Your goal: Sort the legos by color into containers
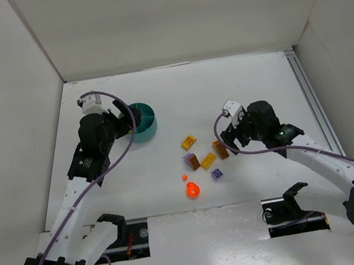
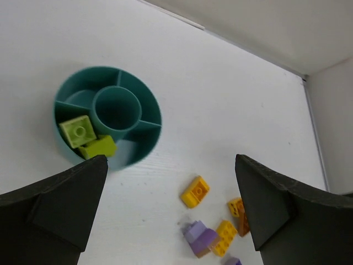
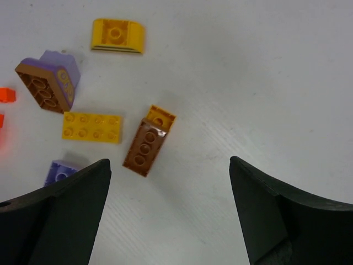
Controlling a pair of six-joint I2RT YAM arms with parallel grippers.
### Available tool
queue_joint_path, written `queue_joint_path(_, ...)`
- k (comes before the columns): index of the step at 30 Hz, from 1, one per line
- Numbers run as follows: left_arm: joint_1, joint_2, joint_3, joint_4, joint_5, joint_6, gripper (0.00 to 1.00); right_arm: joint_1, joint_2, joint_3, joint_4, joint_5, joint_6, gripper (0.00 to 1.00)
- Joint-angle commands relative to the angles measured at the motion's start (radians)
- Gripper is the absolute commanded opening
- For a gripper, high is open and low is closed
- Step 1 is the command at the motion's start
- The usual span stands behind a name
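Orange-red bits (image 1: pixel 191 189) lie nearest the arms on the white table, with a small purple brick (image 1: pixel 216 174) just to their right. A little farther off, loose yellow, brown and purple legos sit clustered near the table's centre. The right gripper (image 3: pixel 169 163) hangs over this cluster, its jaws spread wide and holding nothing. Below the gap lies a brown brick (image 3: pixel 145 145), flat on the table, with a small yellow piece (image 3: pixel 160 117) touching one end. In the right wrist view the brown brick's long axis runs on a slant, and the yellow end points away from the camera.

The likely step is picking up this brick. It would go best if the wrist turns so the fingers close across the narrow width, then descends squarely.

Farther off to the left stands the teal dish (image 2: pixel 144 94), with two lime green bricks (image 2: pixel 78 131) in one outer compartment. The left gripper (image 2: pixel 168 165) hovers above it, jaws wide and empty.
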Motion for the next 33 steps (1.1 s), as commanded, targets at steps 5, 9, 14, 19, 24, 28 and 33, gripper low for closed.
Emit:
queue_joint_path(5, -0.174, -0.083, -0.107, -0.013, 0.023, -0.085, 1.0, 0.157, 0.139, -0.02, 0.111, 0.219, 0.27, 0.91)
queue_joint_path(9, -0.212, -0.083, -0.13, -0.066, -0.012, -0.085, 1.0, 0.202, 0.229, 0.017, 0.125, 0.358, 0.395, 0.89)
queue_joint_path(14, -0.212, -0.113, -0.151, -0.076, -0.012, -0.085, 1.0, 0.211, 0.335, 0.036, 0.171, 0.367, 0.433, 0.85)
queue_joint_path(19, -0.212, -0.147, -0.17, -0.087, -0.012, -0.095, 1.0, 0.211, 0.383, 0.048, 0.171, 0.378, 0.458, 0.7)
queue_joint_path(24, -0.212, -0.147, -0.17, -0.087, -0.012, -0.105, 1.0, 0.211, 0.383, 0.039, 0.18, 0.373, 0.438, 0.37)
queue_joint_path(28, -0.212, -0.147, -0.17, -0.087, -0.012, -0.105, 1.0, 0.211, 0.335, 0.039, 0.18, 0.324, 0.395, 0.25)
queue_joint_path(33, -0.212, -0.147, -0.17, -0.076, 0.029, -0.095, 1.0, 0.202, 0.233, 0.039, 0.18, 0.166, 0.233, 0.23)
